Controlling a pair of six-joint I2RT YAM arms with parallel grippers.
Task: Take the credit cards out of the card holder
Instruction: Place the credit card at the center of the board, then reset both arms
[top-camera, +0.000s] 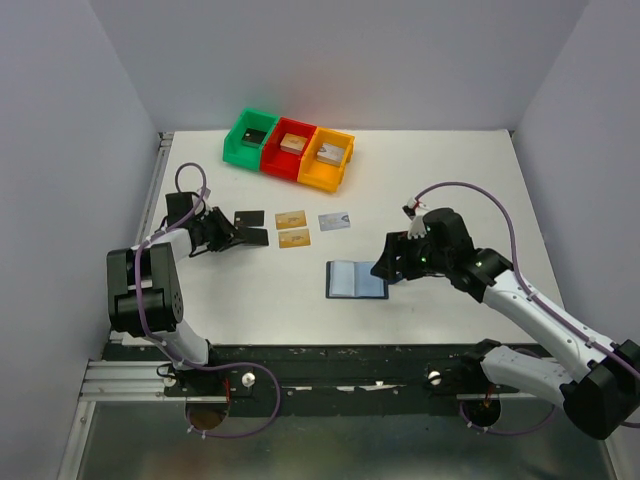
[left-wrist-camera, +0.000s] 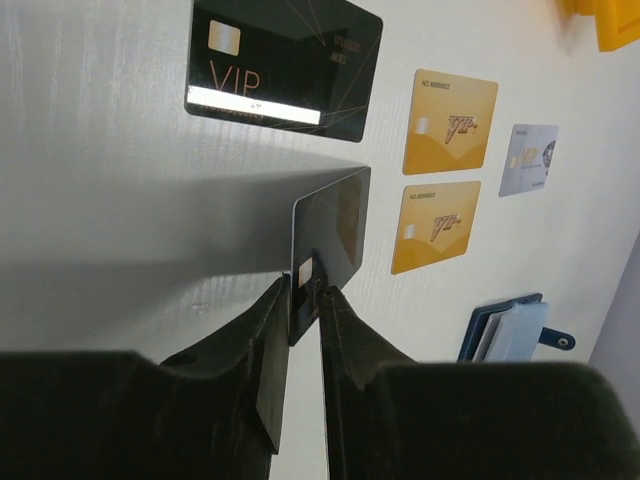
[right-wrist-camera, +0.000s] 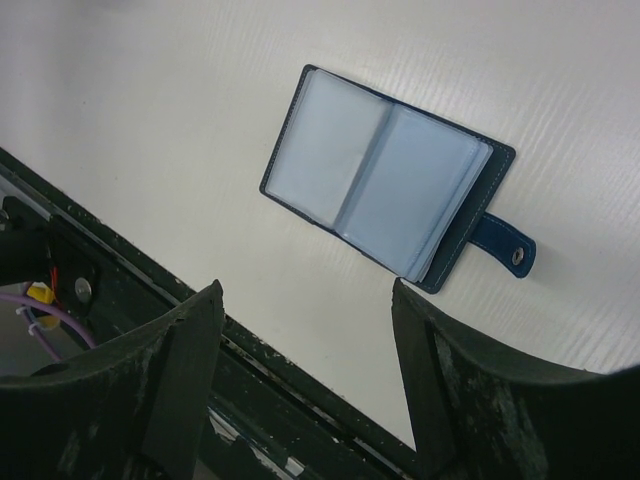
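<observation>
Left pincer (left-wrist-camera: 303, 300), nearest, clamps the near edge of a black card (left-wrist-camera: 335, 225) standing tilted just beside its flat twin (left-wrist-camera: 285, 65). Holder (right-wrist-camera: 385, 175) lies open well to my right, just ahead of my spread right pincer (right-wrist-camera: 305, 295).

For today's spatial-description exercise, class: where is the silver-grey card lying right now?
In the top view, the silver-grey card lies flat just right of the upper tan-gold card, between the orange bin and the open card holder.
</observation>
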